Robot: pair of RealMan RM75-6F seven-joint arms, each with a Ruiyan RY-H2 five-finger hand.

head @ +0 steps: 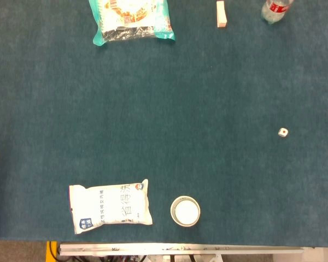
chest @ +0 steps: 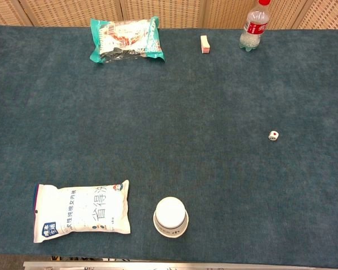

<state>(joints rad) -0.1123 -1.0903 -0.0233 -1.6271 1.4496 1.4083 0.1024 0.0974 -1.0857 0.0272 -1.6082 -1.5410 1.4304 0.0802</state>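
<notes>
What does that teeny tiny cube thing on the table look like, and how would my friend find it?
Start at the clear bottle with the red label standing at the far edge of the blue-green table. Come nearer along that same side until you reach the die, lying alone on bare cloth. It is a small white cube with a red dot, much smaller than the bags or the cup.

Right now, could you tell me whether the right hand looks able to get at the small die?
Probably yes: the die lies alone on the right side of the table with nothing near it, though neither view shows the right hand.
</notes>
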